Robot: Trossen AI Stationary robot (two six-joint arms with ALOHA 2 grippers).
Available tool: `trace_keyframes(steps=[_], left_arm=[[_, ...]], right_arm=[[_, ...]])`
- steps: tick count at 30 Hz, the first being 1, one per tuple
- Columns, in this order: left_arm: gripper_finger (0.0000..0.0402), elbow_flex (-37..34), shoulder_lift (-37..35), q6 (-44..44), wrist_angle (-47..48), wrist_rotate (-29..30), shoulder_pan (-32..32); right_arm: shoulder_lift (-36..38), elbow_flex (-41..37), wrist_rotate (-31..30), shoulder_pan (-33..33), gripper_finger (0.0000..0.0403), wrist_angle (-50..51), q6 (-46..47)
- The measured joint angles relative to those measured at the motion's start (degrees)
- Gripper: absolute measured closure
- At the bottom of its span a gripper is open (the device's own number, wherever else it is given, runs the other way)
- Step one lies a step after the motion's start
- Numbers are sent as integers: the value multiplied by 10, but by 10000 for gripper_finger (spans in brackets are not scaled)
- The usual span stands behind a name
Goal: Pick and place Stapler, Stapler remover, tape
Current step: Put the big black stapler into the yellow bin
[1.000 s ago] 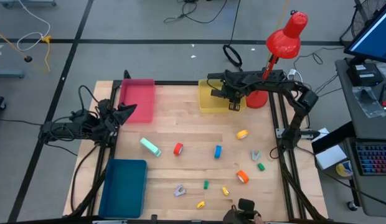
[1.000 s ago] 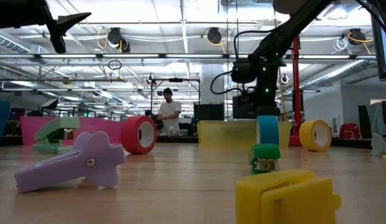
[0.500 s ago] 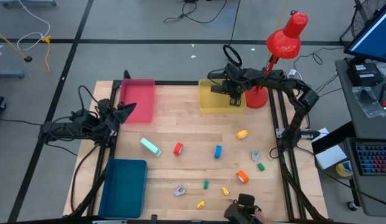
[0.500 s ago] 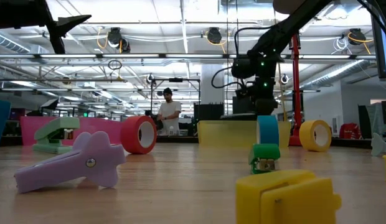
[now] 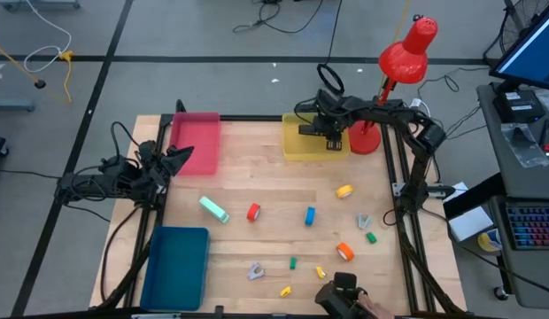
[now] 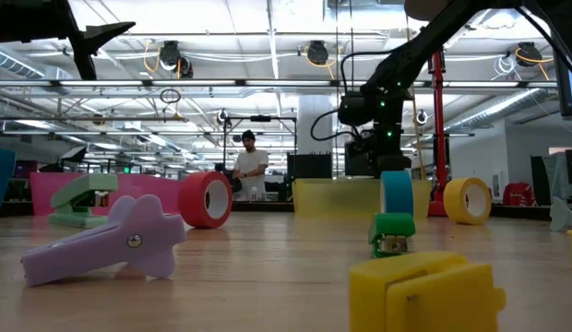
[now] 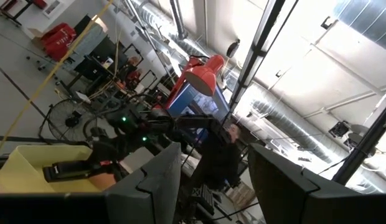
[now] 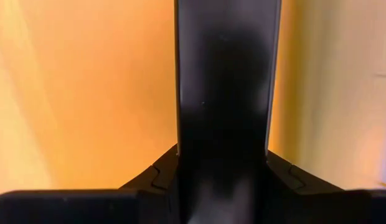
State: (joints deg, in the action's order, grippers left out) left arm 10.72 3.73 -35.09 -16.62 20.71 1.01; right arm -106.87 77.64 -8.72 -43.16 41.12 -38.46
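Over the yellow bin (image 5: 303,144), right end effector (image 5: 330,142) grips black stapler (image 8: 224,93) lengthwise.

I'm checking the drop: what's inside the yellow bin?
Over the yellow bin hangs the right gripper, shut on a black stapler. The arm covers part of the bin floor; the visible part holds nothing.

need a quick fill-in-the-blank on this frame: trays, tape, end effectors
1. The plastic tray below the right end effector is ___.
2. Between the mint-green stapler and the blue ring-shaped tape roll lies the ___ tape roll.
3. The rectangular bin nearest the left end effector is ___.
4. The long object between the right end effector's fingers is ___.

Missing words: yellow; red; pink; black.
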Motion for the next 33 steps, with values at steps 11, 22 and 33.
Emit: trace_keyframes(steps=[11, 22, 33], left_arm=[[215, 0, 0, -1, 0, 0, 0], [215, 0, 0, -1, 0, 0, 0], [215, 0, 0, 1, 0, 0, 0]], right_arm=[[-47, 29, 12, 0, 281, 13, -17], [-48, 29, -22, 1, 254, 3, -20], [-48, 29, -81, 10, 204, -8, -43]])
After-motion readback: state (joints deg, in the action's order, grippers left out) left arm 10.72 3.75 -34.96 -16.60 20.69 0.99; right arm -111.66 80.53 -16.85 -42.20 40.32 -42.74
